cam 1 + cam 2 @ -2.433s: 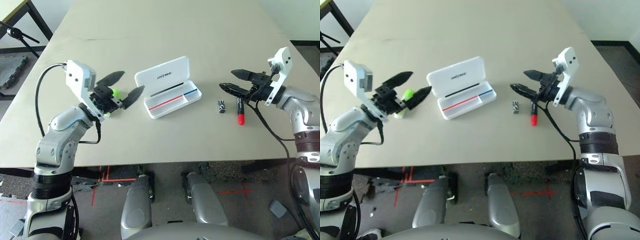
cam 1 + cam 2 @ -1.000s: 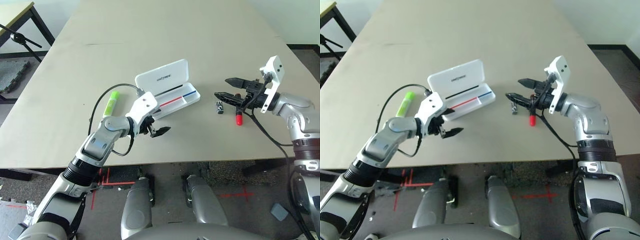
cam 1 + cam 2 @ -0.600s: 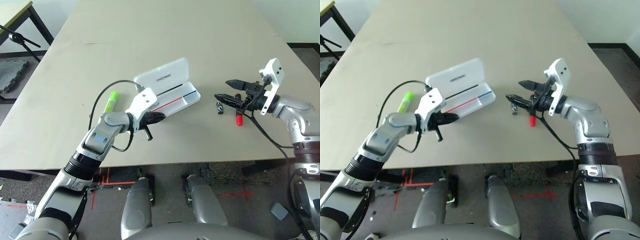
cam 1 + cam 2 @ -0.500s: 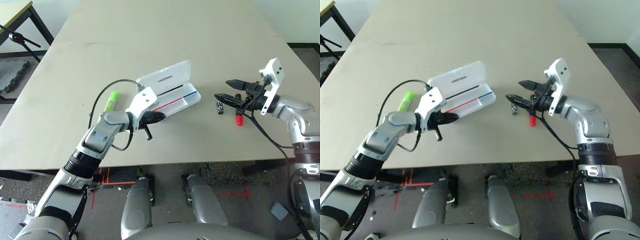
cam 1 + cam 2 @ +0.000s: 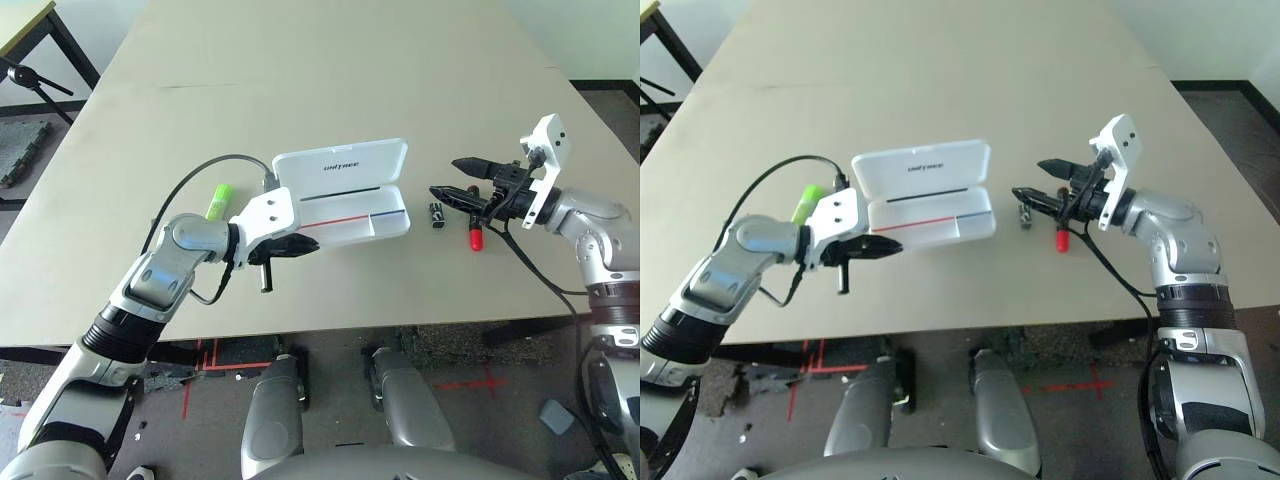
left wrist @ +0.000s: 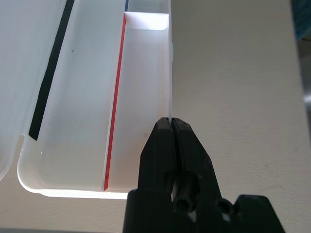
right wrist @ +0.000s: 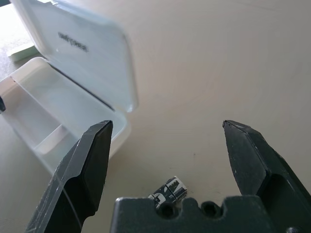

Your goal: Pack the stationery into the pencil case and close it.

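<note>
Right now the pencil case (image 5: pixel 345 200) lies open near the middle of the table (image 5: pixel 330 70), lid tipped back, its tray with the red and blue stripes facing up and nothing in it yet. At the tray's near left corner the left gripper (image 6: pixel 171 127) is clenched, its black fingers pressed together on the thin front wall of the tray, so the step in hand looks like steadying or squaring the case before loading. To do that well, the pinch should stay low on the rim and any pull should be gentle and level, since a light plastic box can tip or skid. Beyond the left arm, the green highlighter (image 5: pixel 218 202) lies on the table, apart from the case. On the right, the right gripper (image 5: pixel 452 177) hangs spread wide and empty above the small black-and-white block and the red marker (image 5: pixel 474 235), which lie close together just beside the case. A straight descent over one piece at a time would suit best.
</note>
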{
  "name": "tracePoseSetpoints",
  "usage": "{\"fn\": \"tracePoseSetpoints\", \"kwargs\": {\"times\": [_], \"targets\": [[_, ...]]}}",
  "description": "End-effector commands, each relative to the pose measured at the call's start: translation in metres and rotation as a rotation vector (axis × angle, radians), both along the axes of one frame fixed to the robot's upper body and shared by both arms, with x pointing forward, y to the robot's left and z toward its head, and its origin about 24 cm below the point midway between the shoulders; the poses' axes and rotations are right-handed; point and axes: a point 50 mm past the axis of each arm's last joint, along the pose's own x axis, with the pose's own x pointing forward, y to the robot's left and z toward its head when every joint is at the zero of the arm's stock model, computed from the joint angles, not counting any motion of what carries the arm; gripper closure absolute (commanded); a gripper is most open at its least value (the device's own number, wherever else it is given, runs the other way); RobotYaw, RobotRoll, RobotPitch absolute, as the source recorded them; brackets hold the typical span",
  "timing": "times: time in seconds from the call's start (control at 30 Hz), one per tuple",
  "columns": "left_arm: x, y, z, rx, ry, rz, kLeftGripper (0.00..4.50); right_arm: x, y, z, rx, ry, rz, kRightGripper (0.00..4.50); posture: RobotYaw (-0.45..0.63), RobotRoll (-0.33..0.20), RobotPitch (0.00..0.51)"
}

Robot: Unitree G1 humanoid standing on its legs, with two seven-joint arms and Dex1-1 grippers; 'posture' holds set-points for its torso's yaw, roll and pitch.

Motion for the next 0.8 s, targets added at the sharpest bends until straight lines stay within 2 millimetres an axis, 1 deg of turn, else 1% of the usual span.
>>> {"fn": "tracePoseSetpoints", "kwargs": {"times": [0.03, 0.53, 0.67, 0.7, 0.77, 0.8], "targets": [[-0.004, 0.003, -0.001, 0.001, 0.007, -0.022, 4.47, 0.001, 0.000, -0.001, -0.010, 0.017, 0.011, 0.00, -0.10, 0.000, 0.215], [-0.013, -0.001, -0.014, -0.008, 0.043, -0.008, 4.47, 0.000, -0.005, 0.002, -0.030, 0.033, 0.018, 0.00, -0.09, 0.000, 0.245], [-0.013, 0.006, -0.013, 0.003, 0.011, 0.010, 4.47, 0.002, -0.002, 0.001, -0.020, 0.035, 0.026, 0.00, -0.07, 0.000, 0.255], [-0.012, 0.008, -0.013, 0.004, 0.000, 0.021, 4.03, 0.002, 0.000, 0.001, -0.016, 0.036, 0.031, 0.00, -0.07, 0.000, 0.257], [-0.013, 0.013, -0.010, 0.008, -0.009, 0.028, 3.49, 0.003, 0.005, 0.002, -0.002, 0.032, 0.046, 0.00, -0.06, 0.000, 0.258], [-0.013, 0.017, -0.009, 0.010, -0.013, 0.030, 3.05, 0.004, 0.008, 0.002, 0.004, 0.026, 0.051, 0.00, -0.05, 0.000, 0.252]]}}
